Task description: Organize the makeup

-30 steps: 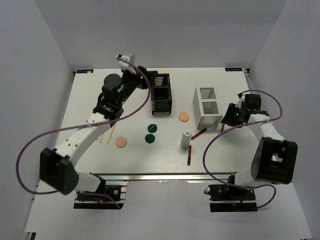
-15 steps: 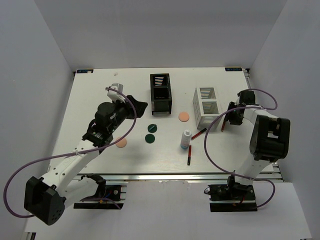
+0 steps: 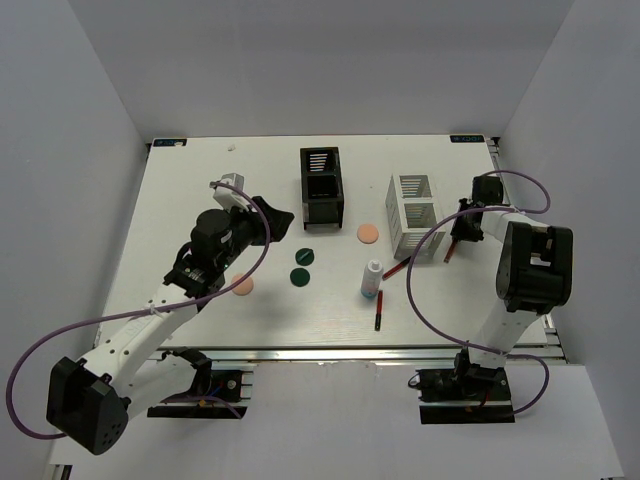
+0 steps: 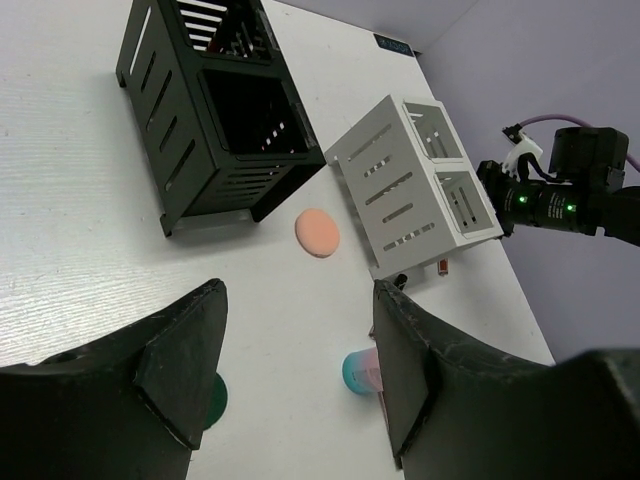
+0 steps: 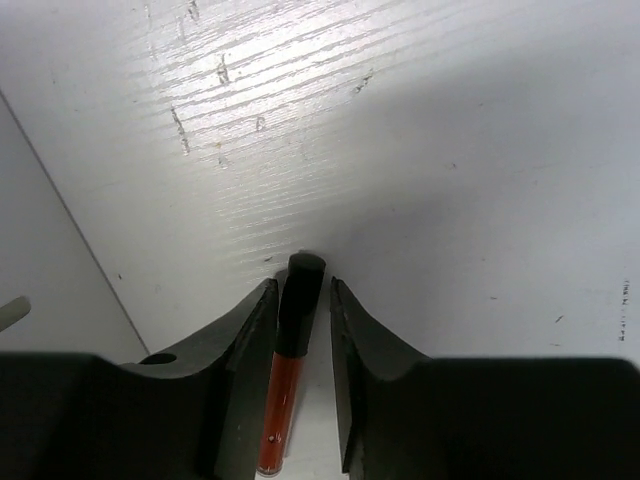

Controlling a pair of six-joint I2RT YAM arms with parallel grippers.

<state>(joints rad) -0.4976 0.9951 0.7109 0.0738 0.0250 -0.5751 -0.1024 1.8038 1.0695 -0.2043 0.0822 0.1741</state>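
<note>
My left gripper (image 3: 272,217) is open and empty, above the table left of the black organizer (image 3: 321,187). In its wrist view (image 4: 300,320) the white bottle (image 4: 362,372), a peach puff (image 4: 318,232) and a green disc (image 4: 212,398) lie below. From above I see the bottle (image 3: 372,278), two green discs (image 3: 306,256), a puff (image 3: 368,233), a second puff (image 3: 242,286) partly under the left arm, and two red tubes with black caps. My right gripper (image 5: 302,295) straddles another red tube (image 5: 288,385) lying on the table, jaws narrowly apart. The tan sticks are hidden.
The white organizer (image 3: 415,212) stands just left of my right gripper (image 3: 461,226); its wall shows in the right wrist view (image 5: 40,250). The table's right edge is close behind the right arm. Purple cables loop over both arms.
My left arm has drawn back from the black organizer toward the near left. My right arm has turned and its gripper has come down over the red tube by the white organizer.
</note>
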